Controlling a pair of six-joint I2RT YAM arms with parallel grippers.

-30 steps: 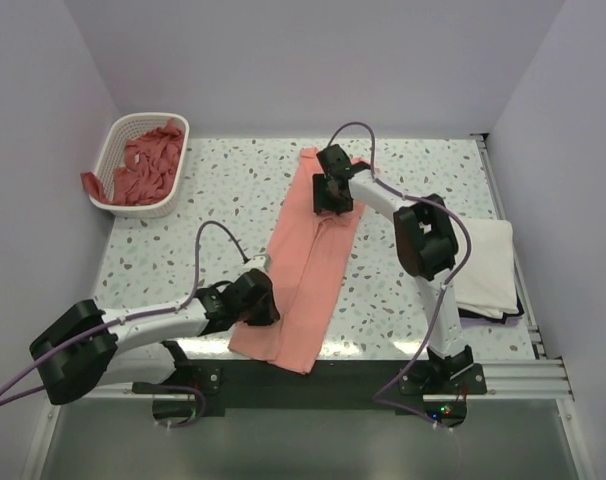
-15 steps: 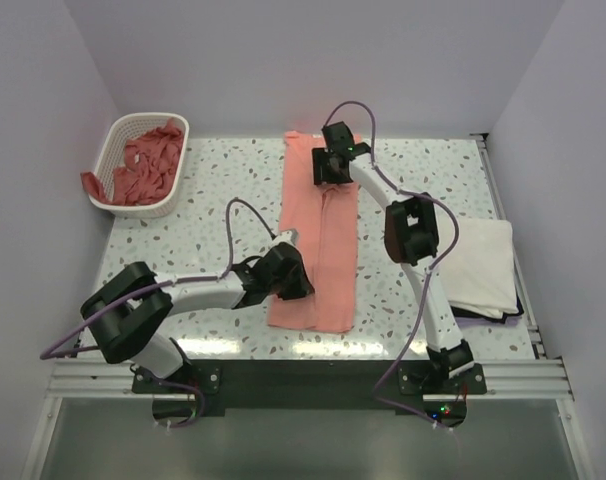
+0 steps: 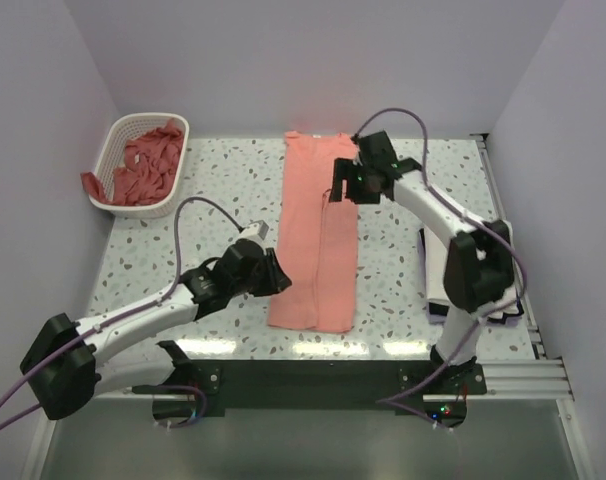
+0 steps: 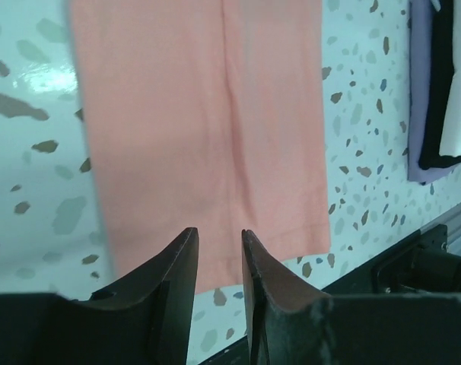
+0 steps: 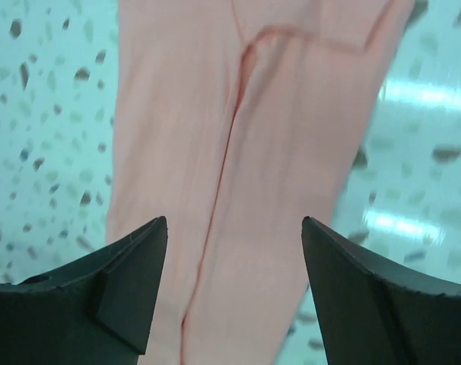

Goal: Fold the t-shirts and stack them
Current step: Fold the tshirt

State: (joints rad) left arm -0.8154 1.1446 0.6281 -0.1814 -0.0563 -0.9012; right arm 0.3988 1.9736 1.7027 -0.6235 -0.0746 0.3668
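Observation:
A salmon-pink t-shirt [image 3: 318,235], folded lengthwise into a long strip, lies flat in the middle of the table. It also shows in the left wrist view [image 4: 200,114] and the right wrist view [image 5: 238,114]. My left gripper [image 3: 274,276] hovers just off the strip's near left edge. Its jaws [image 4: 219,232] stand a narrow gap apart with nothing between them. My right gripper [image 3: 343,190] is wide open and empty [image 5: 234,220] above the strip's far right part. More pink t-shirts [image 3: 143,165] fill the basket. A folded white t-shirt [image 3: 432,268] lies at the right, mostly hidden by the right arm.
The white lattice basket [image 3: 118,135] stands at the far left corner. The white shirt rests on black and lavender cloth [image 4: 424,91] near the right edge. The table's near edge meets a black rail [image 3: 313,370].
Both grippers held the pink shirt and pulled it straight; now both have let go. The left gripper has drawn back to the left, the right one has moved right and nearer.

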